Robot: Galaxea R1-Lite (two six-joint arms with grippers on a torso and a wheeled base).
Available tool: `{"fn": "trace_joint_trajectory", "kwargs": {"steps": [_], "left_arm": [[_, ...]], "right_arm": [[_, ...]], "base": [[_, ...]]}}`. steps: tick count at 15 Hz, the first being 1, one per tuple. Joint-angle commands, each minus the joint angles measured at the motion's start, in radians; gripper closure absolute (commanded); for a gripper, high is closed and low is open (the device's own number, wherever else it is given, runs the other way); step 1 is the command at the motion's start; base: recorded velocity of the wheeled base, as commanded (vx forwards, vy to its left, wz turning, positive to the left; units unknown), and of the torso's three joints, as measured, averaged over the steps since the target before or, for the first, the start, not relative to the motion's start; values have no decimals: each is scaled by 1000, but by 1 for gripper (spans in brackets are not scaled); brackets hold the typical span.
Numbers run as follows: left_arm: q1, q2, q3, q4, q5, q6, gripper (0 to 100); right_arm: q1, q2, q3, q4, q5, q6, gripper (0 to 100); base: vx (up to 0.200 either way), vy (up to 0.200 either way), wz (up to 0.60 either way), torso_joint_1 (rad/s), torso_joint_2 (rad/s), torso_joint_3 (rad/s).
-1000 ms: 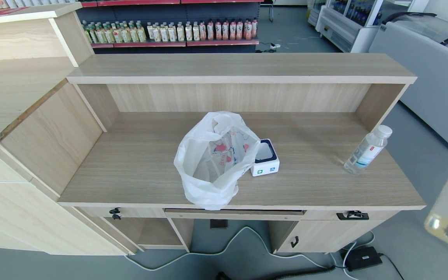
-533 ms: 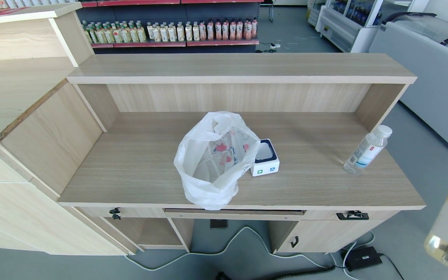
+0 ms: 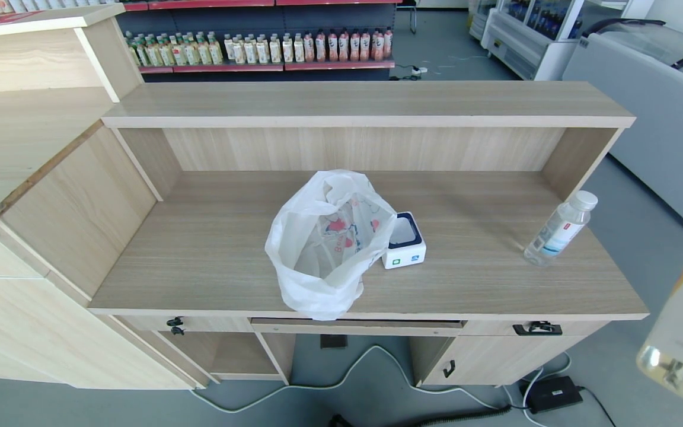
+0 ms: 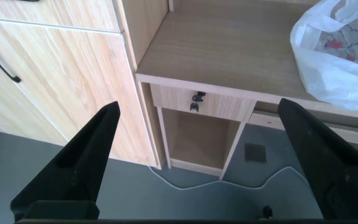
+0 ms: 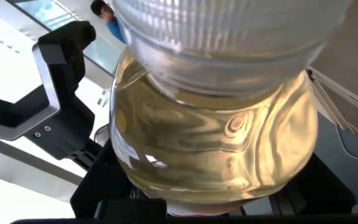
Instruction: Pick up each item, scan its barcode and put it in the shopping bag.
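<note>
One bottle of amber drink [image 3: 682,332] sits clamped in my right claw [image 5: 210,186], held off the right front corner of the counter [image 3: 472,279]. On the counter are one white shopping bag [image 3: 324,243] with its mouth agape, one white scanner [image 3: 404,240] touching the bag's right side, and one clear water bottle [image 3: 558,229] standing near the right edge. My left claw [image 4: 199,106] hangs empty with its fingers spread wide, above the floor by the left front corner.
</note>
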Motion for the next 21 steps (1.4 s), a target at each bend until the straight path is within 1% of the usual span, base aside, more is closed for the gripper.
{"fn": "trace_joint_trajectory", "kwargs": {"steps": [1, 2, 3, 4, 5, 6, 7, 8, 9, 10, 11, 12, 13, 14, 15, 18, 20, 21], "left_arm": [[0, 0, 0, 0, 1, -1, 0], [0, 0, 0, 0, 1, -1, 0], [0, 0, 0, 0, 0, -1, 0], [0, 0, 0, 0, 0, -1, 0], [0, 0, 0, 0, 1, -1, 0], [0, 0, 0, 0, 1, -1, 0], [0, 0, 0, 0, 1, -1, 0], [0, 0, 0, 0, 0, -1, 0], [0, 0, 0, 0, 0, -1, 0], [0, 0, 0, 0, 0, -1, 0], [0, 0, 0, 0, 0, -1, 0], [0, 0, 0, 0, 0, -1, 0], [0, 0, 0, 0, 0, -1, 0], [0, 0, 0, 0, 1, -1, 0], [0, 0, 0, 0, 0, -1, 0], [0, 0, 0, 0, 0, -1, 0], [0, 0, 0, 0, 0, -1, 0], [0, 0, 0, 0, 0, -1, 0]], "right_arm": [[-70, 41, -2, 0, -11, -49, 100], [-113, 87, 1, 0, -30, -148, 100], [-165, 134, 4, 0, -79, -248, 100], [-195, 177, 4, 0, -161, -329, 100], [-203, 199, 9, 1, -231, -380, 100], [-229, 251, 30, 40, -485, -552, 100], [-235, 272, 33, 106, -639, -656, 100], [-251, 283, 33, 192, -815, -773, 100], [-284, 292, 35, 244, -921, -860, 100], [-307, 305, 47, 250, -971, -946, 100], [-337, 328, 58, 253, -1021, -1115, 100], [-375, 349, 55, 242, -1042, -1299, 100], [-409, 358, 47, 213, -1040, -1423, 100], [-419, 363, 47, 192, -1040, -1466, 100], [-461, 372, 52, 106, -1040, -1595, 100], [-469, 395, 41, 17, -993, -1613, 100], [-469, 395, 36, 14, -985, -1612, 100], [-467, 397, 32, 15, -974, -1613, 100]], "base": [[0, 0, 0, 0, 0, 0], [0, 0, 0, 0, 0, 0], [0, 0, 0, 0, 0, 0], [0, 0, 0, 0, 0, 0], [0, 0, 0, 0, 0, 0], [0, 0, 0, 0, 0, 0], [0, 0, 0, 0, 0, 0], [0, 0, 0, 0, 0, 0], [0, 0, 0, 0, 0, 0], [0, 0, 0, 0, 0, 0], [0, 0, 0, 0, 0, 0], [0, 0, 0, 0, 0, 0], [0, 0, 0, 0, 0, 0], [0, 0, 0, 0, 0, 0], [0, 0, 0, 0, 0, 0], [0, 0, 0, 0, 0, 0], [0, 0, 0, 0, 0, 0], [0, 0, 600, 2, -2, 2]]}}
